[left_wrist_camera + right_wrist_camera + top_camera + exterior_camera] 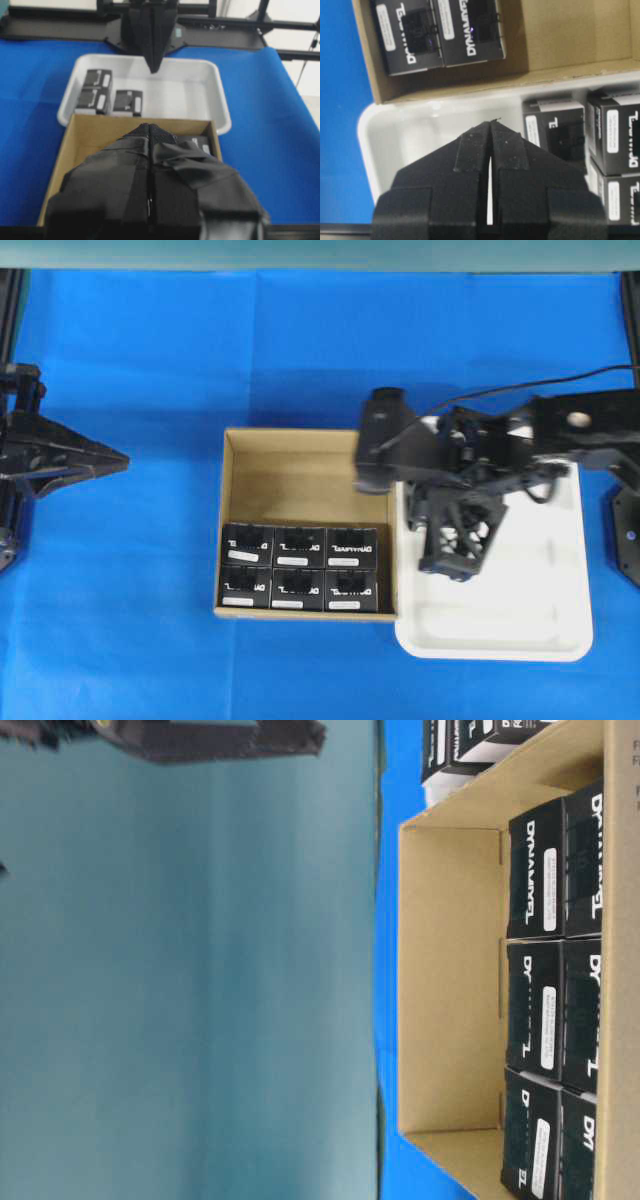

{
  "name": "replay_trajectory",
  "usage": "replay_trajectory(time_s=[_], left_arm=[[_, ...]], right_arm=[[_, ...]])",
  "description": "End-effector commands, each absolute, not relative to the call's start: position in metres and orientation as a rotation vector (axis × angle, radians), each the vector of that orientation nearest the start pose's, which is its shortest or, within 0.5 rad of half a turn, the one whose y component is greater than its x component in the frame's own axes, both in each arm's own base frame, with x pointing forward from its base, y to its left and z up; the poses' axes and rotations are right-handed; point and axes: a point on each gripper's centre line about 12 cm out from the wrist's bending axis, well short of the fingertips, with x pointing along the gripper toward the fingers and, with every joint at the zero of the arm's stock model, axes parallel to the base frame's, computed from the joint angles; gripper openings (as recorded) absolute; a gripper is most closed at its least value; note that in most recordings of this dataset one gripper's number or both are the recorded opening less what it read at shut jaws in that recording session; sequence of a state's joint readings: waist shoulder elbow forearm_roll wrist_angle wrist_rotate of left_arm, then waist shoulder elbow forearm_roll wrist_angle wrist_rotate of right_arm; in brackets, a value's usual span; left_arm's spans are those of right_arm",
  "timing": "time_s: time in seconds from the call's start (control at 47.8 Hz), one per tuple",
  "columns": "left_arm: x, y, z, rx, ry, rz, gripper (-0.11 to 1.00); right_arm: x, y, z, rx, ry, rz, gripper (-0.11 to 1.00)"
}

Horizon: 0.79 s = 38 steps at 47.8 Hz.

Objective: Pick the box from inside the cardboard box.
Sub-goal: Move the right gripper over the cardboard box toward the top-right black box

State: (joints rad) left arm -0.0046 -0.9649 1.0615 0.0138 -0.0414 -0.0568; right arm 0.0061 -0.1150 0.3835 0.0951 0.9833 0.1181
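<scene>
While the right tool (490, 125) hangs over the white tray (560, 640), its two tips are pressed together with only a thin slit between them, and nothing is held. The left tool (118, 457) sits well apart at the left edge of the blue worktop (150, 360), its tips likewise closed to a point and empty.

The cardboard box (232, 530) is a shallow brown corrugated carton with low walls, lying on the worktop and touching the tray's left side. Six small black boxes (300, 567) stand in it, in two rows of three, packed against its near wall; the far half of the carton floor is bare. Each small box is a black cuboid with white lettering on top and a small white label strip near one edge. In the table-level view the lettering runs along the box length and the label strip is a narrow rounded rectangle.

Three more black boxes (555, 132) of the same look lie in the tray, as the wrist views show: two close together and a third just beside them. The right arm (470, 470) hides them in the overhead view.
</scene>
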Motion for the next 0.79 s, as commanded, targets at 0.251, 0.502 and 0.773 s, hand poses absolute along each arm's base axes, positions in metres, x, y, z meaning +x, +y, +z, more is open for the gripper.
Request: replay_trajectory(time_s=[0.251,0.502,0.773], left_arm=[[0.214,0.001,0.317,-0.034,0.070,0.005,-0.06],[0.214,0.001,0.317,-0.035,0.072,0.005,-0.06],[0.215,0.001,0.315,-0.040,0.078,0.006,-0.06]], right_arm=[[0.381,0.013,0.210,0.181,1.348,-0.034,0.05],[0.384,0.010,0.195,0.185,1.383,-0.043,0.19],[0.395,0.010,0.191,0.156,1.305,-0.035,0.87]])
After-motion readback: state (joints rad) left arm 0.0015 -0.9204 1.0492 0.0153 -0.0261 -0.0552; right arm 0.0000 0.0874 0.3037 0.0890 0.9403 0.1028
